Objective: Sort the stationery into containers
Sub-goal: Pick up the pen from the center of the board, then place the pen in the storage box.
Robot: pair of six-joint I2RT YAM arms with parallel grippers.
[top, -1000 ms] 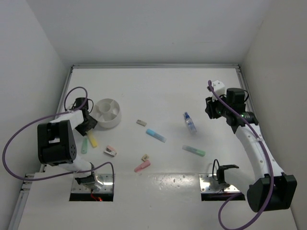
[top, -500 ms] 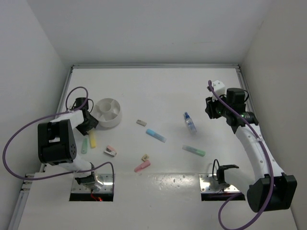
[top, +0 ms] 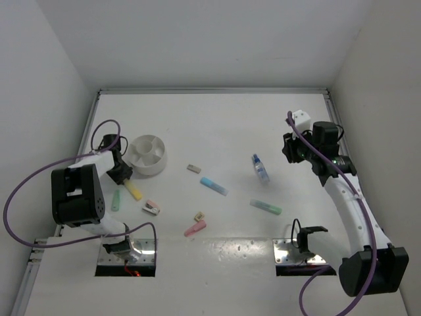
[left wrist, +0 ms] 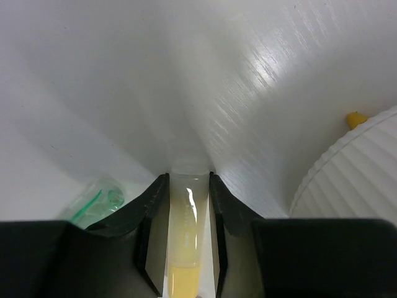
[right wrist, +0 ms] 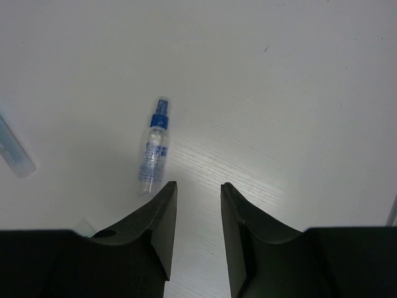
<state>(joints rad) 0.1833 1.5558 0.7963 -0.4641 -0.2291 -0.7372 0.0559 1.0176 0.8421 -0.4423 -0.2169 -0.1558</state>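
Note:
My left gripper [top: 122, 173] is shut on a yellow highlighter stick [top: 133, 191], just left of the white divided bowl [top: 150, 169]. In the left wrist view the stick [left wrist: 187, 223] sits between the jaws of that gripper [left wrist: 188, 177], with the ribbed bowl wall [left wrist: 353, 174] at the right and a yellow tip [left wrist: 355, 118] showing over its rim. My right gripper [top: 290, 150] is open and empty, to the right of the blue-capped clear bottle [top: 260, 168]. In the right wrist view this gripper [right wrist: 198, 185] is near the bottle [right wrist: 153, 150], which lies just beyond the left jaw.
On the table lie a green stick [top: 116, 199], a pink-white stapler-like piece [top: 152, 208], two tan blocks [top: 193, 168] [top: 198, 216], a light-blue stick [top: 214, 185], a pink stick [top: 195, 228] and another green stick [top: 266, 207]. White walls enclose the table.
The yellow stick has swung from near-upright to slanting, its lower end further right, held by my left gripper. The right arm shifted only slightly.

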